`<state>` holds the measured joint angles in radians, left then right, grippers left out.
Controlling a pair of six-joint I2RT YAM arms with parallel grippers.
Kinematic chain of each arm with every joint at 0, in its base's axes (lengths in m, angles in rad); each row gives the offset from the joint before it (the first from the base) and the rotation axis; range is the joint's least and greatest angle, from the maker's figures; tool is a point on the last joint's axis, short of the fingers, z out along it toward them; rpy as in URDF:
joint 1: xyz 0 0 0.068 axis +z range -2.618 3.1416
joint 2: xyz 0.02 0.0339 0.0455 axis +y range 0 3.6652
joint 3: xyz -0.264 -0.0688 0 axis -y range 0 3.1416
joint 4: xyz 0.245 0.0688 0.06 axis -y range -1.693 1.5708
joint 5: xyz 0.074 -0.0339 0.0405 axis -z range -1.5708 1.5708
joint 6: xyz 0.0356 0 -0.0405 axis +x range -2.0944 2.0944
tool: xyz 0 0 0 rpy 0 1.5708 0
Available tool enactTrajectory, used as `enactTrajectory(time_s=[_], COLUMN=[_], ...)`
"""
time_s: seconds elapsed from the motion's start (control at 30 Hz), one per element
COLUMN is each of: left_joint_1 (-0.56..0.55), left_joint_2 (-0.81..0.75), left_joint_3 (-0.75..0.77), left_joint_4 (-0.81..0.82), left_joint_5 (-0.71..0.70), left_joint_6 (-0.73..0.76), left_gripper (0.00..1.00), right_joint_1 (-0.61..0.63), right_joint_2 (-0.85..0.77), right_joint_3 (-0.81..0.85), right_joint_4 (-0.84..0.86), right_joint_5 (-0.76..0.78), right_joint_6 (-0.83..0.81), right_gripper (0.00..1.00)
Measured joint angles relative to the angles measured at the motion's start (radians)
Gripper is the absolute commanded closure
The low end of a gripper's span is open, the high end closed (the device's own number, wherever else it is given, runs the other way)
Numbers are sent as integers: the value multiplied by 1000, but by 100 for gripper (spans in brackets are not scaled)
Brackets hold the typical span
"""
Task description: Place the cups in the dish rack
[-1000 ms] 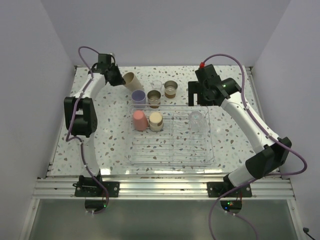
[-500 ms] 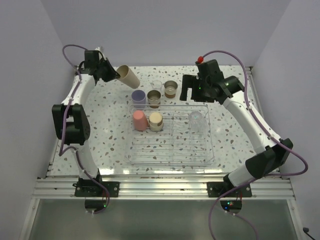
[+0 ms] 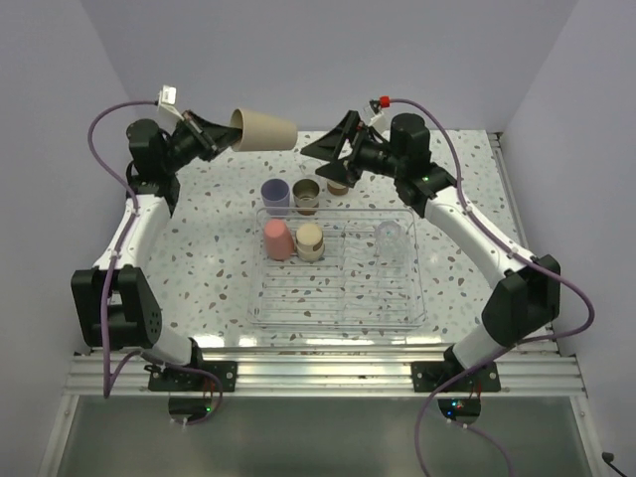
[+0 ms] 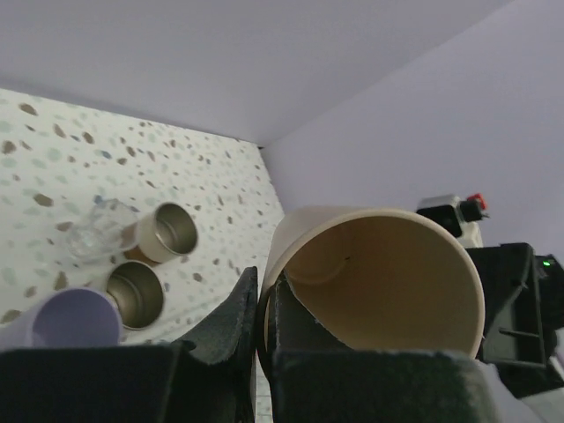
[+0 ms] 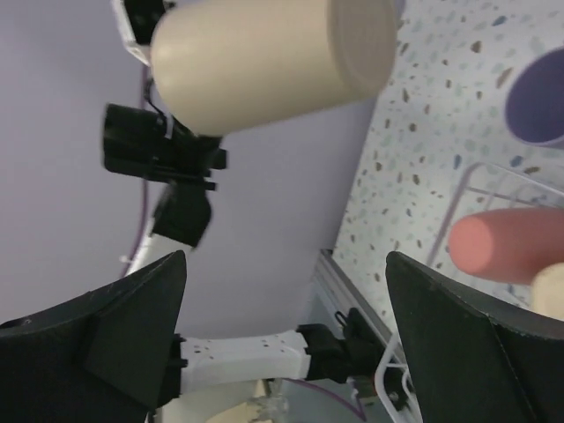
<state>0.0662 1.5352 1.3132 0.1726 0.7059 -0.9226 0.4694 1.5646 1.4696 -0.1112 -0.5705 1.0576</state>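
Nearest the arm bases lies the large clear plastic dish rack [image 3: 338, 303] with its ribbed floor; its near half holds nothing, while along its far side stand a coral-pink tumbler [image 3: 278, 238], a cream tumbler [image 3: 310, 240] just beside it, and a clear tumbler [image 3: 390, 237] apart to the right. Just beyond the rack's far wall, on the speckled table [image 3: 199, 258], wait a lavender tumbler [image 3: 275, 191], a short steel cup [image 3: 307, 196] and a second steel cup [image 3: 339, 186] partly hidden under the right arm; the left wrist view adds a small clear glass [image 4: 95, 231] behind them. Farthest and highest, the left gripper [image 3: 221, 136] pinches the rim wall of the tall beige cup [image 3: 266, 129], one finger inside, one outside; the cup lies sideways in the air, well apart from the rack, base toward the right gripper [image 3: 323, 159], whose fingers [image 5: 97, 335] are spread wide around nothing. That looks like a handover offer, probably to turn the cup for setting down; the waiting cups sit under any direct path to the rack.
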Motion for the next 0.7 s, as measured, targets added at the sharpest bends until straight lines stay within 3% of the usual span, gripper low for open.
enactTrajectory(time_s=[0.1,0.23,0.57,0.7], left_joint_1=[-1,-4,-31,-37], left_joint_2=[-33,-36,-100,-101], left_joint_3=[-169,-290,-330,-330], left_joint_4=[238,419,695,734], left_joint_5=[72,124,143,147], left_joint_6=[-175,-335,-517,-546], left_gripper=[100,100,100,100], right_joint_1=[0,2,23,30], right_joint_2=[33,60,65,65], right_joint_3=[-33,-38,-38,-38], right_joint_4=[180,318,387,387], right_joint_5=[-28,-35,-31,-30], right_joint_6=[141,258,319,319], right_gripper=[2,2,2,2])
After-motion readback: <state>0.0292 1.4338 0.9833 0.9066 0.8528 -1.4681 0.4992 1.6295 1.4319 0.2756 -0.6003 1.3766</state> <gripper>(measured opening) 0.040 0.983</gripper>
